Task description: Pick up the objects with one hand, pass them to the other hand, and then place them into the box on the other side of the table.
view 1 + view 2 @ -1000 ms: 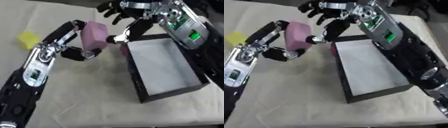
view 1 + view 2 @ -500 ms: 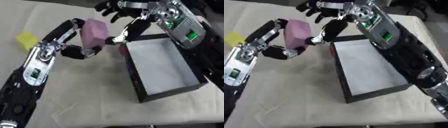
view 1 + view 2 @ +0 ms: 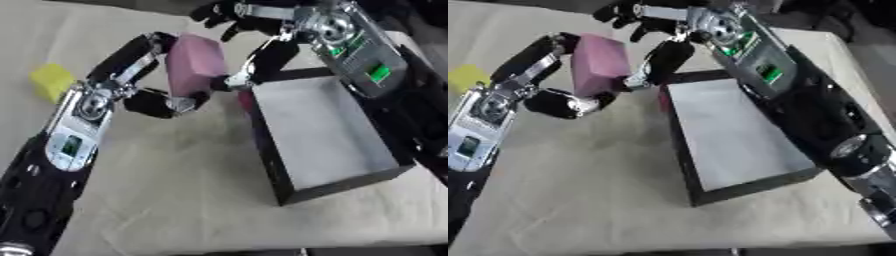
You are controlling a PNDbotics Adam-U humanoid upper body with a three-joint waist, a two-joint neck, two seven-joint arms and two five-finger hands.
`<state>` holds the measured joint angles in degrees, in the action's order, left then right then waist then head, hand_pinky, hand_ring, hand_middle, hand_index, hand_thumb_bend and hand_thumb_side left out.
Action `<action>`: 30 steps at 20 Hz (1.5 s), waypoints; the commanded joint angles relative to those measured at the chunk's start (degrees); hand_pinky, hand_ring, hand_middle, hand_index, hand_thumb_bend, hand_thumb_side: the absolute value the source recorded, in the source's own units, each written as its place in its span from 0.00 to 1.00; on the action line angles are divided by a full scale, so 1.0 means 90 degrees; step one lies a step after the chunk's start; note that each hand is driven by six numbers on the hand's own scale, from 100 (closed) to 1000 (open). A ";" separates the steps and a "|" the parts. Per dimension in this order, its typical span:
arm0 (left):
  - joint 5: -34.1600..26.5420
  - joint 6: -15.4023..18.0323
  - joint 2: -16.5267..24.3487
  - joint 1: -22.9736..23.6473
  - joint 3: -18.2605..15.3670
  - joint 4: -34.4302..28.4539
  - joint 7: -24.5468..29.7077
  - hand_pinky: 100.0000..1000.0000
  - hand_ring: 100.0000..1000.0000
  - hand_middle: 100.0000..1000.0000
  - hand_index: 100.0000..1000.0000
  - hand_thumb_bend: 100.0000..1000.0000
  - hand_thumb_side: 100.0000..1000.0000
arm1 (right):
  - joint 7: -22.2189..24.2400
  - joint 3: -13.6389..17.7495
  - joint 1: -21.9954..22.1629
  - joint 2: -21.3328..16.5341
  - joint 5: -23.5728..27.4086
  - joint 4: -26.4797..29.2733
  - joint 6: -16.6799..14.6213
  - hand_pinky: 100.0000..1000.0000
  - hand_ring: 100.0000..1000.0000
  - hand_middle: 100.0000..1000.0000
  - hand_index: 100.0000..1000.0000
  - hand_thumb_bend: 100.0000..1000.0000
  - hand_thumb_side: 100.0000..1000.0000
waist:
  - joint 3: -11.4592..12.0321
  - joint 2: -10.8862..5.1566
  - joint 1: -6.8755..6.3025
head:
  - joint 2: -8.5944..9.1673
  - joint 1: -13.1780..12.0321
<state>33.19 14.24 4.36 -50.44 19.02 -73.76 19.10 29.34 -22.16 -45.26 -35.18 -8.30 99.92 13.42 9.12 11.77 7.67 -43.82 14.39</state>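
A pink rectangular foam block (image 3: 194,65) is held aloft, clamped in the left robot hand (image 3: 157,95), only the right robot hand's (image 3: 254,60) thumb at it, its spread fingers still clear. At four o'clock sits an open black box (image 3: 319,135); at nine, a yellow block (image 3: 51,81) on the cloth-covered counter (image 3: 166,190).

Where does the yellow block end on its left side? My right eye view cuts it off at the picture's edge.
Observer: In the left eye view the yellow block shows whole. It lies on the cloth, left of the left arm and apart from it.
Operator: Does anything else lie beyond the block, further left?
Observer: Not that I can see. Only cloth shows between the block and the picture's left edge.
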 commanded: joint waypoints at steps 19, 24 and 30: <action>-0.0143 0.0004 -0.0110 -0.0158 0.0111 -0.0312 -0.0025 0.90 0.66 0.50 0.37 0.00 0.38 | -0.0052 0.0077 0.0019 -0.0180 -0.0028 -0.0072 0.0053 0.83 0.96 0.90 0.94 0.39 0.12 | -0.0007 -0.0006 0.0075 | -0.0033 0.0058; -0.0050 0.0077 -0.0137 -0.0158 0.0111 -0.0303 -0.0050 0.90 0.66 0.50 0.37 0.00 0.36 | -0.0007 0.0060 0.0041 -0.0167 0.0086 -0.0112 0.0102 0.82 0.94 0.83 0.89 0.35 0.15 | -0.0003 -0.0002 0.0083 | -0.0033 0.0076; 0.0032 0.0172 -0.0158 -0.0162 0.0115 -0.0276 -0.0085 0.90 0.66 0.50 0.37 0.00 0.35 | -0.0150 0.0080 0.0060 -0.0157 0.0323 -0.0142 0.0219 0.81 0.89 0.71 0.78 0.28 0.13 | 0.0000 -0.0001 0.0089 | -0.0033 0.0096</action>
<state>33.49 15.04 4.01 -50.47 19.61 -74.56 18.32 28.74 -22.31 -43.84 -35.16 -5.67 98.90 15.01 9.18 11.80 7.82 -43.82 15.02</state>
